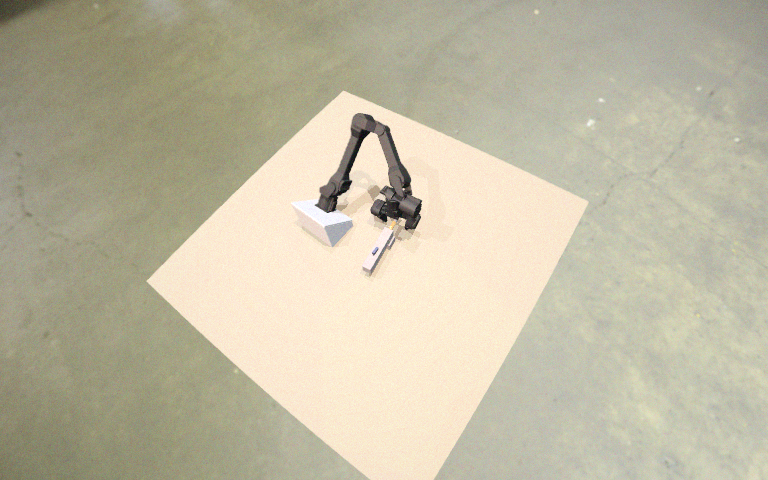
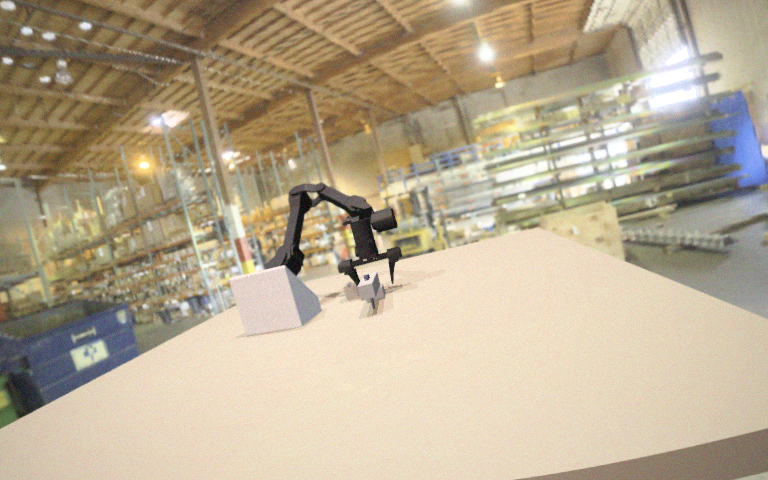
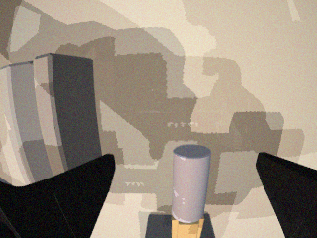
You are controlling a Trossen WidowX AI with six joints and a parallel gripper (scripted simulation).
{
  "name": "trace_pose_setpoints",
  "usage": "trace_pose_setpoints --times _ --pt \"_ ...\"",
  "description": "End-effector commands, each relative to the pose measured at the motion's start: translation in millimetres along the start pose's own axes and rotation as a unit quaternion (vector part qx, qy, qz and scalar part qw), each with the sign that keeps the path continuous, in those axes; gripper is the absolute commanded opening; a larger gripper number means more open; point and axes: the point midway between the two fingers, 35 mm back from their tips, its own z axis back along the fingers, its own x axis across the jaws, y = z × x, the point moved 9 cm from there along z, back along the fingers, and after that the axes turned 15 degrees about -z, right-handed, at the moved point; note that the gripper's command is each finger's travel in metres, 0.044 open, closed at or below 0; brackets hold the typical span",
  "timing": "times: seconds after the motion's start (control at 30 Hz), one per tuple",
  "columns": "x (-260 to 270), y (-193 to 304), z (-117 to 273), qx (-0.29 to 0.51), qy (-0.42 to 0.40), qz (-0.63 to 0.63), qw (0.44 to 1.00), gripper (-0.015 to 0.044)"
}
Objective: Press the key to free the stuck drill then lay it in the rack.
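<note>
Tabletop drill (image 3: pixel 190 181) stands between the open gripper (image 3: pixel 188 188) fingers.

Warehouse shelving (image 2: pixel 594 152) under a timber roof (image 2: pixel 271 50), concrete floor (image 1: pixel 113 169).

Arm (image 1: pixel 362 148): uniform dark charcoal-grey, matte, built of slim boxy links joined by rounded, bulkier joint housings. No cables, screws or markings resolvable at this scale. A cylindrical dark housing (image 2: pixel 384 219) projects sideways at the wrist. Gripper (image 2: pixel 373 270): same near-black finish, a flat crossbar carrying two fingers (image 2: pixel 391 267) that taper to sharp points. In the wrist view the fingers read as plain black wedges.
</note>
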Motion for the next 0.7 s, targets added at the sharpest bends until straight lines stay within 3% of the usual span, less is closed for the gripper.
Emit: trace_pose_setpoints --times 0.0,0.57,0.67 --pt "0.3 2.3 -1.1 0.005 -0.001 0.001 1.0 0.044" --pt "0.3 2.3 -1.1 0.005 -0.001 0.001 1.0 0.044" --pt "0.0 0.0 0.0 0.0 0.0 0.0 1.0 0.0361"
